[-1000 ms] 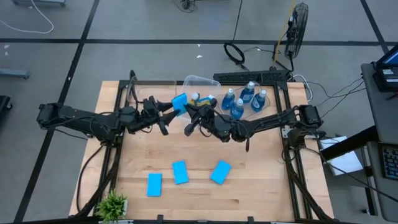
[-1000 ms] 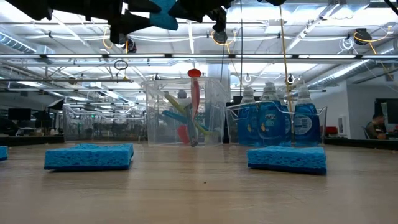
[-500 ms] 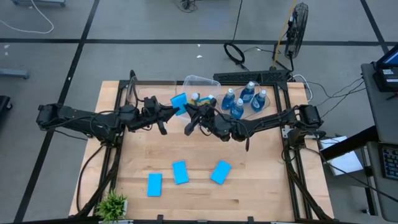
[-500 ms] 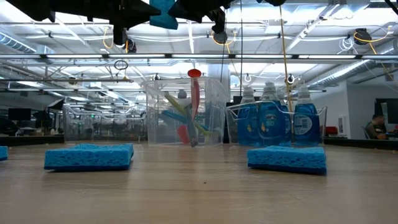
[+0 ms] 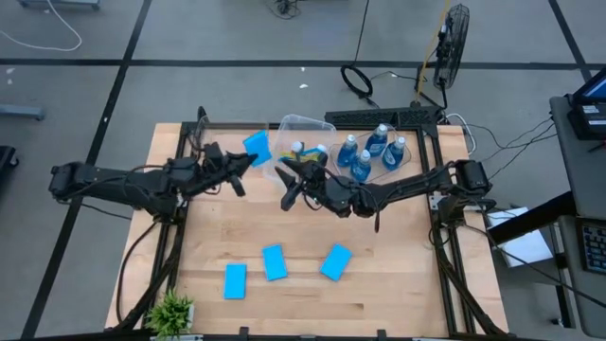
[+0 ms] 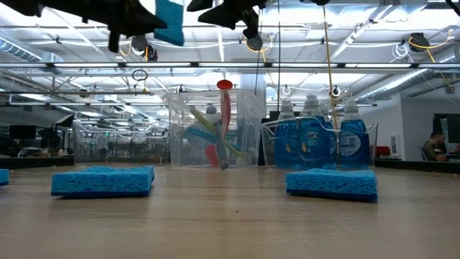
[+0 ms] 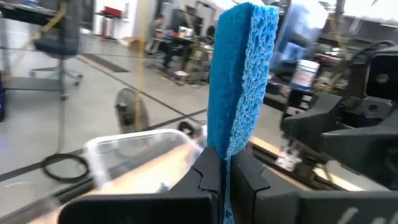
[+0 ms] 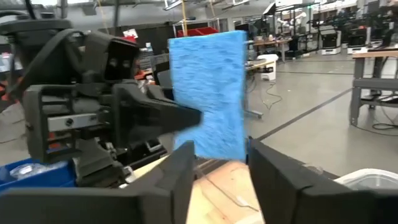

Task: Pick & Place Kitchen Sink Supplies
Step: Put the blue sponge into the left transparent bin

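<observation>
My left gripper (image 5: pixel 248 156) is shut on a flat bright-blue sponge (image 5: pixel 257 145), high above the table's far middle. The sponge also shows in the low view (image 6: pixel 169 21). My right gripper (image 5: pixel 284 186) stands open just right of it. Its fingers (image 8: pixel 180 180) point at the sponge (image 8: pixel 208 93) without touching it. Three more sponges (image 5: pixel 275 261) lie flat on the near half of the table. Bottles of blue liquid (image 5: pixel 371 152) stand in a clear tub at the far right. Brushes (image 6: pixel 219 133) lean in another clear tub. My left gripper pinches the sponge's two flat faces between its two fingers, near one short end (image 7: pixel 219 149). The fingers come level from the table's left. The sponge is lifted clear of the table and sticks out past the fingertips on edge.
A small green plant (image 5: pixel 170 311) stands at the near left corner. The clear tubs (image 5: pixel 301 126) line the far edge, behind both grippers. Bare wood (image 5: pixel 312 223) lies between the arms and the three sponges.
My left gripper has shut on the sponge, then drawn back toward the table's left and far edge, taking it along. My right gripper has let go and stayed where it was. The sponge is now clear of the right fingers.
</observation>
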`<state>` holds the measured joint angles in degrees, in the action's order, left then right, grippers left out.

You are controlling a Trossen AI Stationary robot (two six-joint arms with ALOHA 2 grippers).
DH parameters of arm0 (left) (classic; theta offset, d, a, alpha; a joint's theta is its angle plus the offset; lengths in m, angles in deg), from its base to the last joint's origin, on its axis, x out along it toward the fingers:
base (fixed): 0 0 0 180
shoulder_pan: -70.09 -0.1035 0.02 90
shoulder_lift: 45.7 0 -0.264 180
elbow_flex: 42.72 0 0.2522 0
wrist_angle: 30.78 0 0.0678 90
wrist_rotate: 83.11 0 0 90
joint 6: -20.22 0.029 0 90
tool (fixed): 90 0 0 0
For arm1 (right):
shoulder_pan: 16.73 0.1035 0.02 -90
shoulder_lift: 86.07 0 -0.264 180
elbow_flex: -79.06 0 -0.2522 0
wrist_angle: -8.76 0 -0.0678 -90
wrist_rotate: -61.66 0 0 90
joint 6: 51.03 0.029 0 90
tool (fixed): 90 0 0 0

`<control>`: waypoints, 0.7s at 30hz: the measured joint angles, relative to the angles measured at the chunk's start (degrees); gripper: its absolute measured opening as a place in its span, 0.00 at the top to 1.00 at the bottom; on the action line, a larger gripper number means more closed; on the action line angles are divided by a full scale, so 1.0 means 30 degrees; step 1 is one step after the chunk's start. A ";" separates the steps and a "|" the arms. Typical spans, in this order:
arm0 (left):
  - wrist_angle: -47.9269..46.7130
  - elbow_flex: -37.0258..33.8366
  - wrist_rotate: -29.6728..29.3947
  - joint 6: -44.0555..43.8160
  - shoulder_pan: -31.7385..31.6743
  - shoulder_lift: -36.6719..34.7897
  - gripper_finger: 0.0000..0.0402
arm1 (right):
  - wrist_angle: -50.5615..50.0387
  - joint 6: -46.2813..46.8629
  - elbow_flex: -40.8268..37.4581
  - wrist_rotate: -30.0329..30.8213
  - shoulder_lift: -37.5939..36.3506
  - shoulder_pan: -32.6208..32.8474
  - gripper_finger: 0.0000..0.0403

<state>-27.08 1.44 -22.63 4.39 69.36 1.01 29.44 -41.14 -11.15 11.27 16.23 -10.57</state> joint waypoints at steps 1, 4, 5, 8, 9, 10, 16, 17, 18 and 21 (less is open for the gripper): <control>-0.0511 0.0000 -0.0374 0.0000 0.0000 -0.0436 0.98 | 0.0000 -0.0007 0.0000 0.0062 0.0000 -0.0013 0.65; -0.2322 0.0000 -0.1686 -0.0046 0.0000 -0.1786 0.98 | -0.0017 -0.0015 0.0000 0.0131 -0.0183 -0.0015 0.57; -0.2840 0.0000 -0.2122 -0.0129 0.0000 -0.2208 0.98 | 0.0035 -0.0015 0.0000 0.0134 -0.0213 -0.0015 0.56; -0.4510 0.0000 -0.3606 -0.0624 0.0000 -0.3441 0.98 | 0.0004 -0.0022 0.0000 0.0165 -0.0227 0.0000 0.52; -0.5035 0.0000 -0.4067 -0.0791 0.0000 -0.3796 0.98 | -0.0058 -0.0022 0.0000 0.0167 -0.0262 -0.0007 0.51; -0.5586 0.0000 -0.4512 -0.0895 0.0000 -0.4149 0.98 | -0.0128 -0.0029 -0.0006 0.0173 -0.0343 -0.0007 0.50; -0.8015 0.0000 -0.6143 -0.2219 -0.0133 -0.5403 0.98 | -0.0029 -0.0029 0.0007 0.0240 -0.0422 -0.0015 0.49; -0.8583 0.0044 -0.6179 -0.2626 -0.0286 -0.5482 0.98 | -0.0065 -0.0029 0.0000 0.0232 -0.0408 -0.0015 0.50; -0.9357 0.0164 -0.6179 -0.3103 -0.0504 -0.5489 0.98 | -0.0059 -0.0029 0.0000 0.0233 -0.0408 -0.0015 0.50; -1.1504 0.0797 -0.5777 -0.4529 -0.1430 -0.5311 0.98 | 0.0019 -0.0027 0.0000 0.0235 -0.0437 -0.0015 0.50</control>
<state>-61.59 3.83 -39.96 -9.20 65.07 -14.92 29.49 -41.22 -11.15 11.98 14.92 -10.62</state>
